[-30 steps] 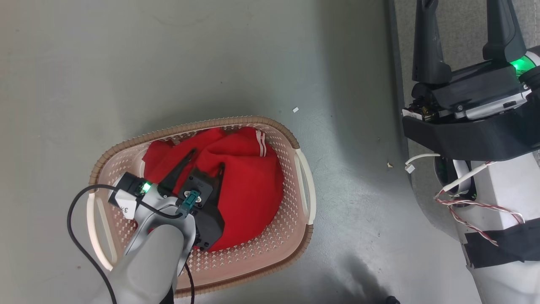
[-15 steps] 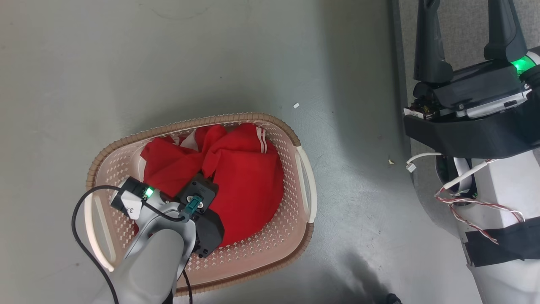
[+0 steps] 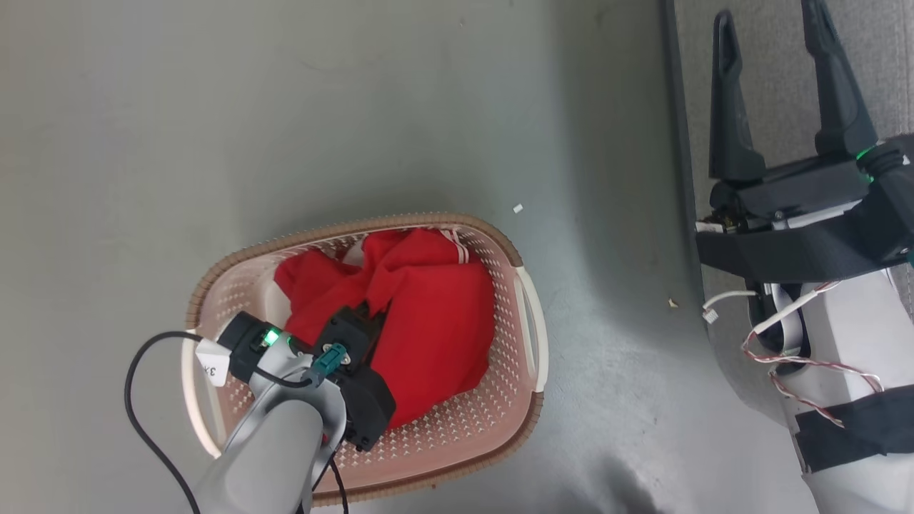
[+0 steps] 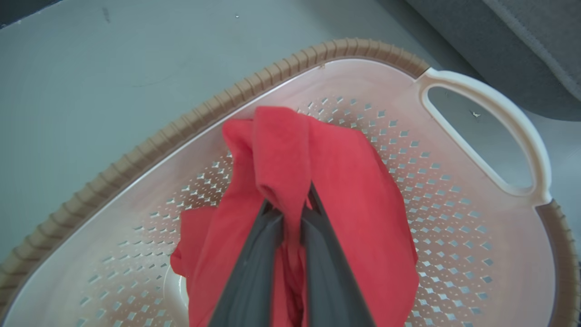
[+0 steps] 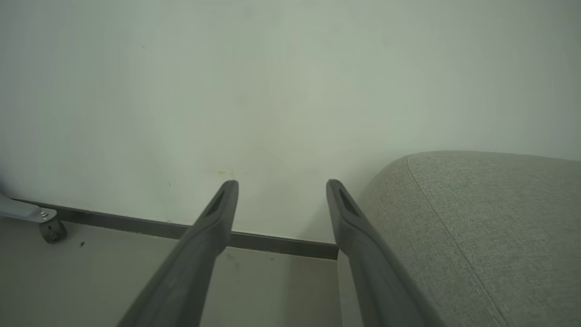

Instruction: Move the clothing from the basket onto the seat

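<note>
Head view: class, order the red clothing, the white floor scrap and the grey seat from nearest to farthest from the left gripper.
1. The clothing: pinched in the shut left gripper, inside the basket.
2. The white scrap: on the floor outside the basket, to its right.
3. The seat: at the far right.

**Bare grey floor, plain pale wall**

The floor (image 3: 285,107) is smooth, dull grey-green and crossed by soft shadows, with a small pale scrap (image 3: 518,208) lying on it. In the right wrist view a plain pale wall (image 5: 272,91) meets it at a dark skirting strip (image 5: 281,245). A caster wheel (image 5: 52,230) stands near the skirting. The grey woven seat (image 5: 490,227), rounded and seamed, sits close to the wall.
</note>
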Controlling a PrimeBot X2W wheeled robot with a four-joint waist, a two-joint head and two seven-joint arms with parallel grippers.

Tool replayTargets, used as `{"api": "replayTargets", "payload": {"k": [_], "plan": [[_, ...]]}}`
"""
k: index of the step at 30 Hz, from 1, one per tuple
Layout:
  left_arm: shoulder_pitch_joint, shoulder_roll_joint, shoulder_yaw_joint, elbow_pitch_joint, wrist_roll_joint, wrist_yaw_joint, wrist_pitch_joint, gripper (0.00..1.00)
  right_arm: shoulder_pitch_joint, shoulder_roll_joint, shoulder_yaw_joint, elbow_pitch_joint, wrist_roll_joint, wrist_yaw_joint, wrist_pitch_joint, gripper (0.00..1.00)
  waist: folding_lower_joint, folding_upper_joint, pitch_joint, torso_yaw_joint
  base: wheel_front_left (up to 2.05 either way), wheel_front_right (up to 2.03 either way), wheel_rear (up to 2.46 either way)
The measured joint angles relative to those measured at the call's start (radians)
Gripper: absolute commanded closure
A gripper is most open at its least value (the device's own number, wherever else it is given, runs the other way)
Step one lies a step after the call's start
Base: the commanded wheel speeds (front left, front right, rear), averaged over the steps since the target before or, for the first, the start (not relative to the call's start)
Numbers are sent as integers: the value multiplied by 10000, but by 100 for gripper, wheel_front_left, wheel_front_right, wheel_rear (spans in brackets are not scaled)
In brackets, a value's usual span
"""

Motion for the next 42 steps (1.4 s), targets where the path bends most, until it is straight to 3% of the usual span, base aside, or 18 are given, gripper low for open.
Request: {"api": "replayTargets", "payload": {"k": [13,25,42], "plan": [[721,12,-15,-1603,-489,-242,0,100,1264,-102,-230,890,128,140,2,0,-1,0,-1529,619,0,0,0],[866,424,230,-2846,-1070,-330,0,100,2165,4,-215,1509,261,345,4,0,-2,-1,-3270,1145,0,0,0],[1059,794,-215,-3540,-1791,-401,0,100,3302,330,35,2431,399,625,12,0,-1,-1,-5692,1474,0,0,0]]}}
